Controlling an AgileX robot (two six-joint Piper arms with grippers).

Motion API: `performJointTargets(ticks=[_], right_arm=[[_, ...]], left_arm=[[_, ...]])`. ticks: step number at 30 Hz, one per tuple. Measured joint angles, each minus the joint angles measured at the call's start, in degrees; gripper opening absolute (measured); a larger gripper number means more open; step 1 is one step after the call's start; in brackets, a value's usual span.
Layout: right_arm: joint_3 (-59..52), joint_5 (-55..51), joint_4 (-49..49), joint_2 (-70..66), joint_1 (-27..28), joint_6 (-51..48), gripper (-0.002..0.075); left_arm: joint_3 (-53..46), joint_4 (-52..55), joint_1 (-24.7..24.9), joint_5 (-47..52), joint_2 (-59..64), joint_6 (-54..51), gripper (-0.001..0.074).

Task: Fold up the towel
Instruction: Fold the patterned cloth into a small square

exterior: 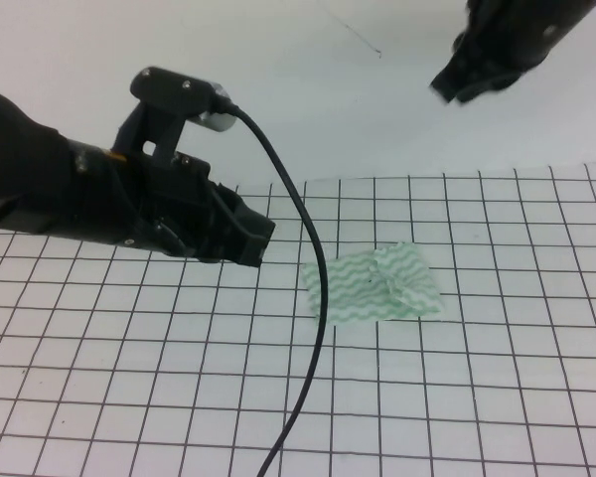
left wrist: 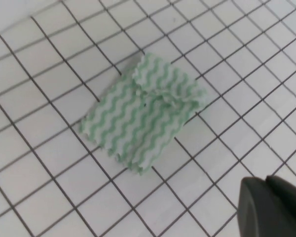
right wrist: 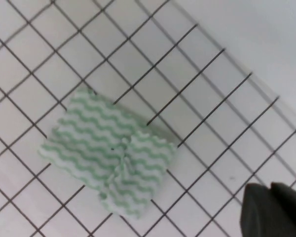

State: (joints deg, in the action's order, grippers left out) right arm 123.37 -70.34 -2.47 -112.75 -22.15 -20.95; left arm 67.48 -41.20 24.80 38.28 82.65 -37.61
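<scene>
We saw the green wave-striped towel [exterior: 374, 284] lying folded small on the gridded mat [exterior: 497, 397], puckered at its middle. Our left gripper [exterior: 253, 238] hovered near it, clenched on nothing. Our right gripper [exterior: 462, 87] hung high and well apart, also closed and empty. We judged a good finish needed that pucker smoothed flat and the edges squared.

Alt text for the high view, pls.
A folded green-and-white wavy-striped towel lies on a gridded table. The left pincer hovers just left of it; the right pincer is off at the far right, past the grid, both empty.
</scene>
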Motion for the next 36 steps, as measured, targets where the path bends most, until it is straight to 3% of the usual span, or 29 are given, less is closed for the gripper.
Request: performJointTargets(ticks=[6,12,17,22,25,31,33,36], right_arm=[[-7.1,1.2,-3.7,9.1,-0.3,-7.0,0.0006],[-29.5,18.7,0.9,14.5,-3.9,-14.3,0.0006],[-48.7,39.3,1.4,16.6,-4.7,-18.6,0.0006],[-56.3,42.6,0.2,15.0,-4.9,-20.0,0.0015],[-56.5,43.4,-4.5,12.6,-4.9,-23.7,0.0097],[-56.5,45.9,-12.1,7.0,-4.9,-39.4,0.0402],[-56.5,48.0,-12.1,5.3,-4.9,-41.6,0.0453],[-56.5,52.0,-12.1,3.4,-4.9,-42.3,0.0466]], left_arm=[[-0.7,0.0,-0.6,-1.5,-3.7,0.5,-0.0001],[-5.3,0.0,-0.9,-5.4,-5.0,0.6,-0.0001],[-6.9,0.1,-0.9,-8.0,-5.0,0.6,-0.0001],[-6.9,0.1,-0.9,-9.5,-5.0,0.7,-0.0001],[-6.9,0.1,-0.9,-10.1,-5.0,0.7,-0.0001],[-6.9,0.1,-0.9,-10.4,-4.9,0.8,-0.0001],[-6.9,0.1,-0.9,-10.4,-4.9,0.8,-0.0001],[-6.9,0.1,-0.9,-10.1,-4.9,0.8,-0.0001]])
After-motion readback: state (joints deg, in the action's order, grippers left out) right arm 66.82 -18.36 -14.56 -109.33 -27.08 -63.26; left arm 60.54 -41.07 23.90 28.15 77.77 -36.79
